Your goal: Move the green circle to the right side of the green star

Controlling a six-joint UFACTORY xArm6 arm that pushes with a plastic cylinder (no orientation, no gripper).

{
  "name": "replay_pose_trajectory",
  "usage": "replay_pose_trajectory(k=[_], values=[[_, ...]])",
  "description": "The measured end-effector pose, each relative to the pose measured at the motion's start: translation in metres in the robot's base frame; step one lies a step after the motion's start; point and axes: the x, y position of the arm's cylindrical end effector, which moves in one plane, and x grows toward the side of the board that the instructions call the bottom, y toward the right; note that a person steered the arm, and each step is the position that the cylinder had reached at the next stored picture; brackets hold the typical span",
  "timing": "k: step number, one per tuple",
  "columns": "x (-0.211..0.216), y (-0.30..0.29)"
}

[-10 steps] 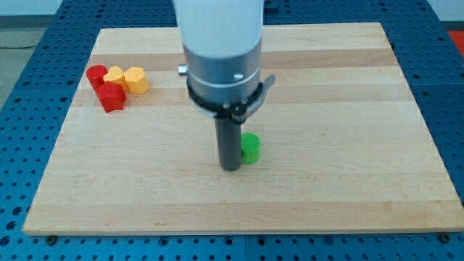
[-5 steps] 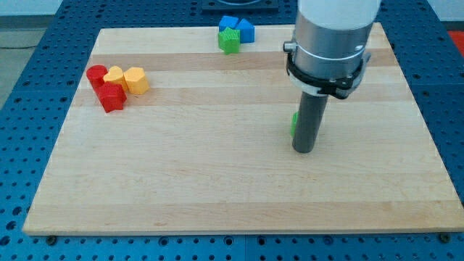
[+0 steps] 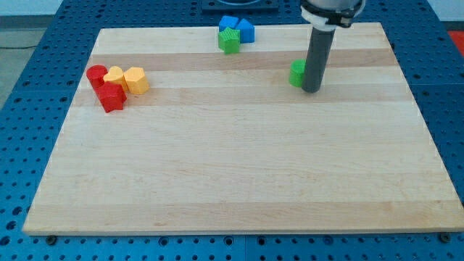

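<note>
While against the green circle (image 3: 296, 73), my tip (image 3: 312, 90), a bare rod tool, right of green star (image 3: 229, 41).

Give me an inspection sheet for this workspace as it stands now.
Surface: wooden board, flat, on a blue perforated table.
Job's things: green circle touching my tip on its left; green star near the view's top.
Clutter: two blue blocks behind the star; red and yellow blocks clustered at the view's left.
Grippers: none; rod only.
Cables: a thin dark one at the far upper left, beyond the table.
Surroundings: grey floor at the upper left and something red at the upper right edge, beyond the table.
</note>
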Motion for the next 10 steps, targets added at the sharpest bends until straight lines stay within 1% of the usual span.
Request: replay_pose_trajectory(k=[1, 3, 5, 6, 7, 8, 9, 10], values=[[-0.025, 0.000], [-0.054, -0.026], [-0.046, -0.087], [-0.052, -0.096], [-0.060, -0.098], [-0.061, -0.075], [-0.069, -0.068], [-0.086, -0.068]])
